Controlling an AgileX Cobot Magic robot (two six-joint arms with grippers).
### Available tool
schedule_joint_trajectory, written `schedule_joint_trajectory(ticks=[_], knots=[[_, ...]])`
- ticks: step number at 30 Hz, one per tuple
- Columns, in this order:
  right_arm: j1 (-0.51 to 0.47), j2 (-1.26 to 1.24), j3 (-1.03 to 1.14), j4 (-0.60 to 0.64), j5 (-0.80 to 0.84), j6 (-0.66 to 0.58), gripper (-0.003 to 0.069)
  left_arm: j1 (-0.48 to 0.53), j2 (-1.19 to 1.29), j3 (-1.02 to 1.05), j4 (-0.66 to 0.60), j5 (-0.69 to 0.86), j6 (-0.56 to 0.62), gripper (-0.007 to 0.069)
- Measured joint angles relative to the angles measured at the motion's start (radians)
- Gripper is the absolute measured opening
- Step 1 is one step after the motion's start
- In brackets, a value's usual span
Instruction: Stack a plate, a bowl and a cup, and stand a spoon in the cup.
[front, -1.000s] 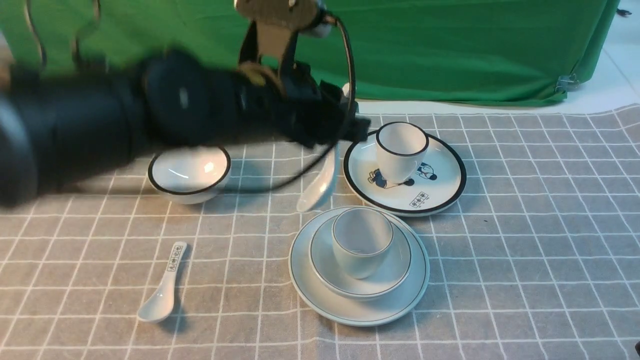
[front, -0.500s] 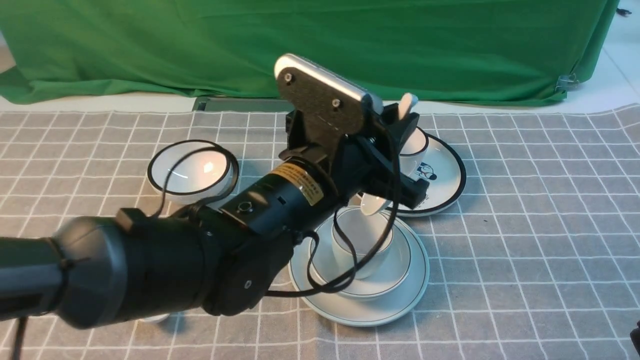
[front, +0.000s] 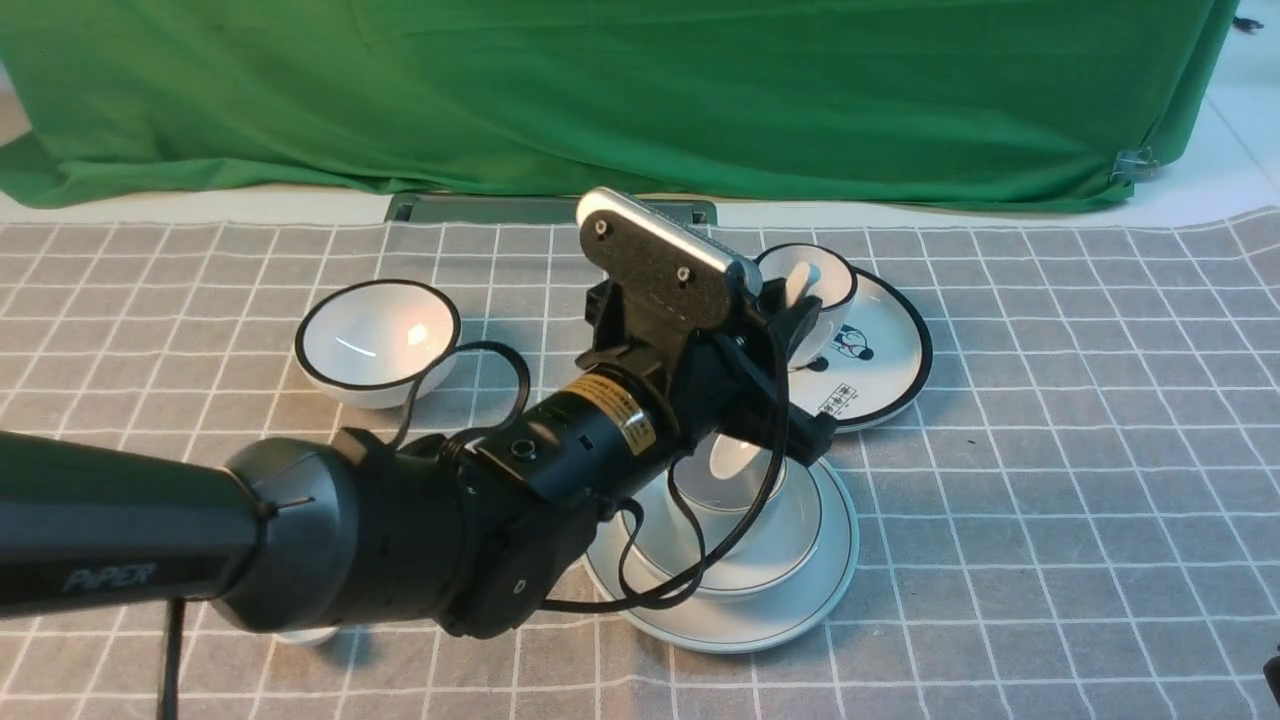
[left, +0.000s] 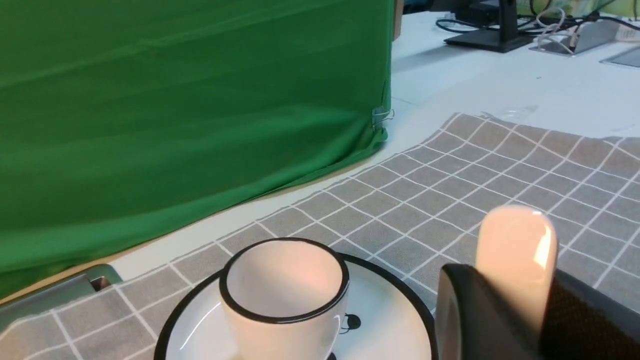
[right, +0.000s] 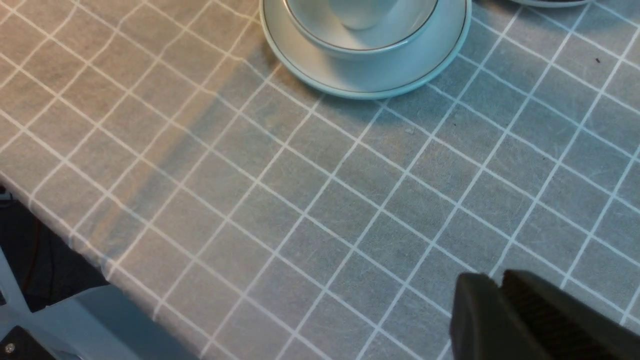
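Front view: the left gripper (front: 785, 375) is clamped on the spoon (front: 735, 455), gripping the handle. The spoon is tilted, its scoop down inside the cup (front: 705, 490). The cup sits in the bowl (front: 800, 530), and the bowl sits on the plate (front: 835, 565). By count there are two plates, two bowls, two cups and one spoon in plain sight. The second set is a black-rimmed bowl (front: 378, 335) and a black-rimmed cup (front: 830, 290) standing on a cartoon-print plate (front: 885, 365).

Left wrist view: the spoon's handle end stands between the dark fingers (left: 455, 315), touching both.

Right wrist view: the right gripper (right: 495, 277) has its jaws pressed together on nothing, over the checked cloth (right: 300, 200) near the stack
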Motion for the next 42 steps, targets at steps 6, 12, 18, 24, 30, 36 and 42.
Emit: schedule_joint_trajectory(ticks=[6,12,18,24,30,36,42], knots=[[0.0,0.0,0.0,0.001,0.0,0.0,0.009,0.0,0.001,0.0,0.011,0.04,-0.001,0.0142],[0.0,0.0,0.0,0.001,0.0,0.0,0.009,0.001,0.001,0.0,0.011,0.053,0.001,0.0275],[0.0,0.0,0.0,0.003,-0.001,0.0,0.009,0.001,-0.008,0.0,0.011,0.081,0.001,0.0389],[0.0,0.0,0.0,0.004,-0.004,0.0,0.0104,0.002,-0.229,0.005,0.011,0.351,0.001,0.0433],[0.0,0.0,0.0,0.004,-0.005,0.0,0.0111,0.003,-0.581,0.018,0.01,0.708,0.001,0.0339],[0.0,-0.001,0.0,0.004,-0.006,0.0,0.0115,0.003,-0.997,0.24,-0.02,0.773,0.001,0.0074],[0.0,-0.001,0.0,0.004,-0.042,0.006,0.0115,0.003,-1.309,0.499,-0.033,0.682,0.0,0.0008]])
